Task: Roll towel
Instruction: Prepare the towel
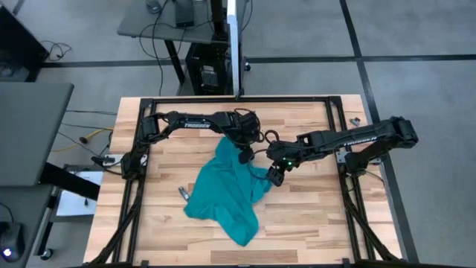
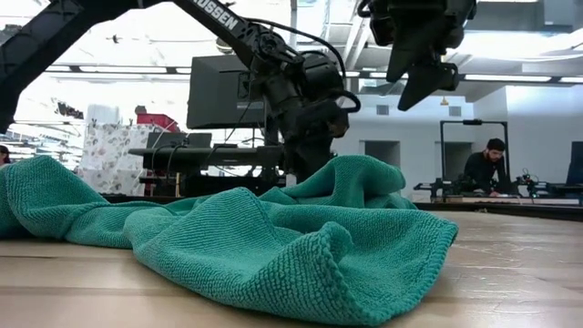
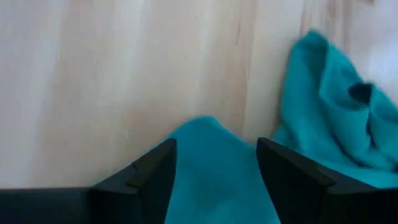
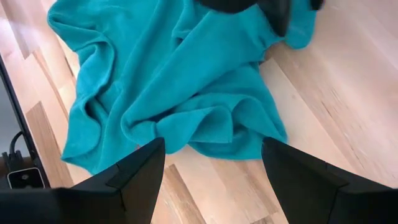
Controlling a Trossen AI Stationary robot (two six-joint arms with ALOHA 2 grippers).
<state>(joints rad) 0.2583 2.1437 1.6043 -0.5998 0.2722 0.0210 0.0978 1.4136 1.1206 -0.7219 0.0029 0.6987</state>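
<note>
Presently catalogued: one towel [image 1: 227, 195], teal, thin terry cloth, lying crumpled in loose folds at the centre of the wooden table [image 1: 312, 223], one corner trailing toward 5 o'clock in the high view.

Handling, as judged: soft, light and limp; no shape is held when lifted, and folds are expected to sag and slide over one another. The looped pile is likely to be gripped well by finger pads; nothing fragile is noted. Flattening is judged necessary before any rolling.

Left gripper [image 1: 244, 154]: placed at the towel's 12 o'clock edge, low over the cloth. Its fingers [image 3: 149, 177] are seen spread, with teal fabric lying between them but not pinched.

Right gripper [image 1: 276, 176]: placed at the towel's 3 o'clock edge, raised clear of the cloth in the low view. Its fingers [image 4: 140, 171] are spread wide, nothing between them but the towel below.

Hold points, as judged: a free corner or a single-layer hem is preferred, since a grab into the bunched middle would gather several layers at once.

Also noted: a small dark object [image 1: 181, 193] on the table just beside the towel's 9 o'clock edge, kind not discernible.
</note>
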